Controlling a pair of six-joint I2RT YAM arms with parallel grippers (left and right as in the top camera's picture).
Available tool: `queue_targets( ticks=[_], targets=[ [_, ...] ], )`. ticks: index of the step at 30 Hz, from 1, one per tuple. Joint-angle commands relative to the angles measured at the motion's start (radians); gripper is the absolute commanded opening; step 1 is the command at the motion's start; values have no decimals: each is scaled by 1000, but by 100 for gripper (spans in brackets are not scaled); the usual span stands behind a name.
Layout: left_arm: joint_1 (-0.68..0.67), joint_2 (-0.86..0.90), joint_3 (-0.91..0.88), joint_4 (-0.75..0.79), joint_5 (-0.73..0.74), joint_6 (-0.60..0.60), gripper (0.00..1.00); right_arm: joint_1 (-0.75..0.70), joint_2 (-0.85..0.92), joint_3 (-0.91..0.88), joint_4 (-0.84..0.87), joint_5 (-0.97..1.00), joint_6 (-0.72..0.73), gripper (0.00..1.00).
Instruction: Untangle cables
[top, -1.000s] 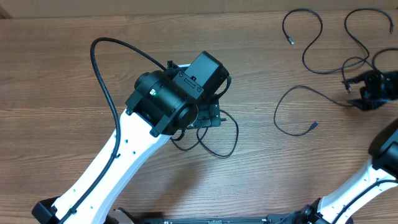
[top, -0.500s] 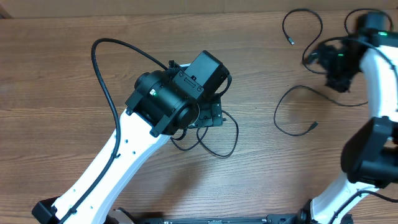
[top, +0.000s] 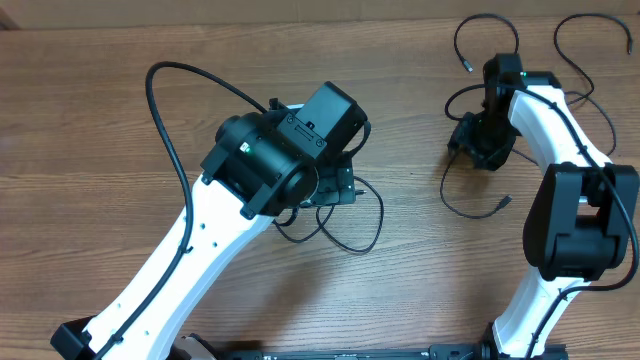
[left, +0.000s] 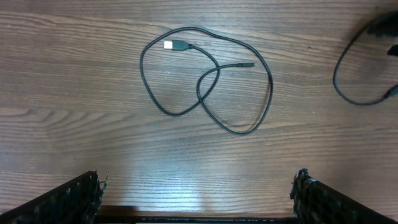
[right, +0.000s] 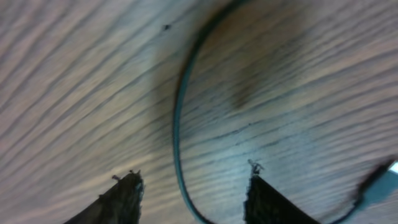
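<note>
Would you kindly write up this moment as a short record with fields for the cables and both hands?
surface: wooden table
looped cable: beneath the left arm, crosses over itself, apart from the others
left hand: open, above the looped cable, touching nothing
right hand: open, fingers either side of the curved cable
other cables: far cable and edge cable, loose beyond the right arm

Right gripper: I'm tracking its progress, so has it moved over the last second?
Yes. The right gripper swung left from the overhead view's right edge to above the C-shaped cable, which stayed put.
</note>
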Motion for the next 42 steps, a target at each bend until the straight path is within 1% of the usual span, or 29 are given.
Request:
queue_targets(
  ticks=[1,5,10,16,19,20,22,25,27,28,29,32,35,39,42],
  targets=[
    [28,0,0,-1,-13,5,100,0,25,-31,32,8,28,50],
    [53,0,0,0,-12,5,100,1,27,-67,77,8,29,43],
    [71,0,0,4,-10,4,100,32,27,-98,99,37,29,41],
    [71,0,0,5,-10,5,99,86,29,-137,124,108,78,42],
    [71,0,0,0,-11,5,100,97,35,-138,126,111,80,40],
    [71,0,0,0,-13,5,99,98,37,-138,125,113,80,38],
    [71,0,0,0,-13,4,100,101,38,-138,121,113,80,29],
    [71,0,0,2,-13,4,100,104,38,-138,118,113,80,21],
    [71,0,0,2,-13,5,99,104,39,-138,119,113,80,12],
    [71,0,0,1,-13,5,99,104,38,-138,121,113,80,6],
    [71,0,0,0,-13,5,100,104,39,-138,124,113,80,4],
    [71,0,0,-6,-13,5,99,100,38,-137,148,113,81,4],
    [71,0,0,-14,-13,5,100,74,38,-123,159,101,132,4],
    [71,0,0,-23,-13,5,99,7,38,-59,171,-10,179,4],
    [71,0,0,-23,-13,5,99,-46,38,8,196,-104,178,4]
  ],
)
